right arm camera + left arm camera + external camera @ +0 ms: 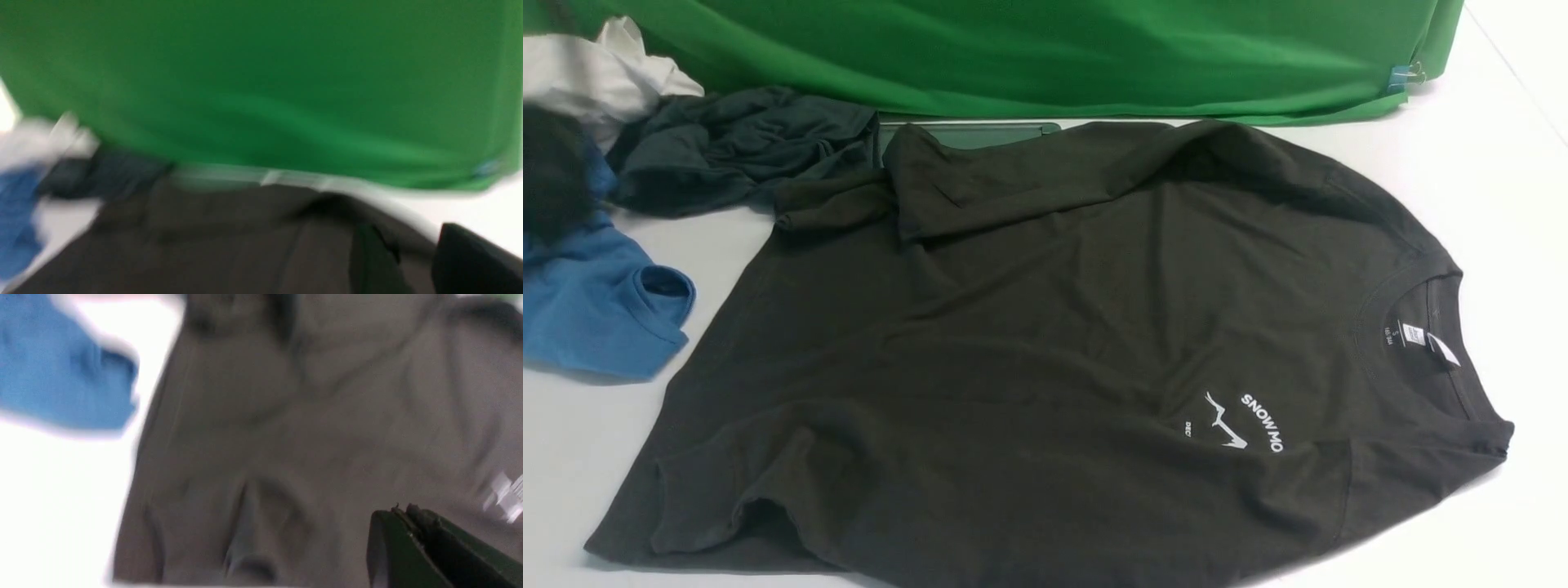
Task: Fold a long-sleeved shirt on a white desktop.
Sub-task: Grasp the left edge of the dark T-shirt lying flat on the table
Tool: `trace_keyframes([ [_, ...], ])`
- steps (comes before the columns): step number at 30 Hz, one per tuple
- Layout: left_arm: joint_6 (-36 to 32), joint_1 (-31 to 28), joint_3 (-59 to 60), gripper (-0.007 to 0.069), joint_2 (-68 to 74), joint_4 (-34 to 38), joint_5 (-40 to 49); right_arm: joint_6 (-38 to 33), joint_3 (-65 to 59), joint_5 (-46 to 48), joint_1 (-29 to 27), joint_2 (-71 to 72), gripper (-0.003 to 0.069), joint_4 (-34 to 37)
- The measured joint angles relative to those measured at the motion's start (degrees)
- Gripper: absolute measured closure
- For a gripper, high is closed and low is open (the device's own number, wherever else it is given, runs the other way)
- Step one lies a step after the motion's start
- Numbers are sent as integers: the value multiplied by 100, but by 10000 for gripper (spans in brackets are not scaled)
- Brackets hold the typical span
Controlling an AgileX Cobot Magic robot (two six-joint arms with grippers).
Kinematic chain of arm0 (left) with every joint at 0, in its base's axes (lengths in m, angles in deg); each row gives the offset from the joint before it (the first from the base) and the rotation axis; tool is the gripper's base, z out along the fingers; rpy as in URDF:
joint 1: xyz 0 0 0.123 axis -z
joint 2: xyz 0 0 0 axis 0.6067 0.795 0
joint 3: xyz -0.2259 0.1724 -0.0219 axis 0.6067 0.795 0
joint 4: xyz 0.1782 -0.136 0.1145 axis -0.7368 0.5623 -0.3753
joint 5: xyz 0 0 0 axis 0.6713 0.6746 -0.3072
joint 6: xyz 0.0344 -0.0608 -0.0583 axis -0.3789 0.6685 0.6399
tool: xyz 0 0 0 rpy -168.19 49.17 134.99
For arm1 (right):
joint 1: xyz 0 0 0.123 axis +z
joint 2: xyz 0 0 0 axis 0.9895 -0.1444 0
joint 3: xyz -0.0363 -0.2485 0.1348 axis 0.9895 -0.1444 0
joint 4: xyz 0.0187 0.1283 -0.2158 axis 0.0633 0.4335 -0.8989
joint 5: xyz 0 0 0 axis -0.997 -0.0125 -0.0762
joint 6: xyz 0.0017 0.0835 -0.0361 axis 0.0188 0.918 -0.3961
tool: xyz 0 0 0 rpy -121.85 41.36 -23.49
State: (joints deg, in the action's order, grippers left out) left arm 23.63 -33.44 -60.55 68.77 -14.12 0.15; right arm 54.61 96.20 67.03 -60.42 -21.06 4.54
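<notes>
Black cotton lies closest to me: the long-sleeved shirt [1045, 343] is spread flat on the white desktop [1486, 163], collar and neck label to my right, hem to my left, chest print facing up. Only my left arm shows from the front. My left gripper [402, 510] hangs above the cloth with its jaws pressed together on nothing. My right gripper [412, 237] has its jaws apart and, as far as the blur allows, empty.

Both sleeves look turned in over the body, one along the near edge and one across the far side, so I judge the sleeve stage done and the body fold next. That calls for parting my left jaws, pinching the hem corners through every layer, and carrying them toward the collar without dragging the tucked sleeves loose.

Further off to my left lie a blue shirt [596, 310] and a grey-teal garment [735, 147] that touches the far sleeve. Behind them are the grey hatch [968, 133], partly covered, and the green backdrop [1045, 49].
</notes>
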Motion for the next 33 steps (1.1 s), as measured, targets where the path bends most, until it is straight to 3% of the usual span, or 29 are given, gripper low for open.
trace_keyframes([
  [7, 65, -469, 1105, 585, 617, 99, 238, 0, -124, 309, 992, -197, 416, 7],
  [13, 229, -1896, 2154, 568, 791, 130, -479, 6, -124, 517, 1445, -220, 416, 49],
  [16, 242, -2396, 2267, 509, 1023, 344, -961, 6, -124, 517, 1520, -250, 416, 65],
  [17, 242, -2533, 2280, 456, 1189, 469, -1213, 6, -124, 524, 1539, -264, 416, 65],
  [20, 165, -2578, 2282, 340, 1472, 582, -1514, 6, -124, 548, 1539, -264, 416, 65],
  [22, -229, -2580, 2286, 228, 1748, 907, -1700, 10, -124, 567, 1539, -264, 416, 65],
  [26, -597, -2580, 2286, 116, 2182, 1282, -2042, 12, -124, 579, 1539, -264, 416, 70],
  [29, -713, -2580, 2286, 85, 2521, 1367, -2348, 17, -124, 579, 1539, -264, 416, 70],
  [33, -1010, -2580, 2286, 97, 2980, 1689, -2490, 17, -124, 579, 1539, -264, 416, 70],
])
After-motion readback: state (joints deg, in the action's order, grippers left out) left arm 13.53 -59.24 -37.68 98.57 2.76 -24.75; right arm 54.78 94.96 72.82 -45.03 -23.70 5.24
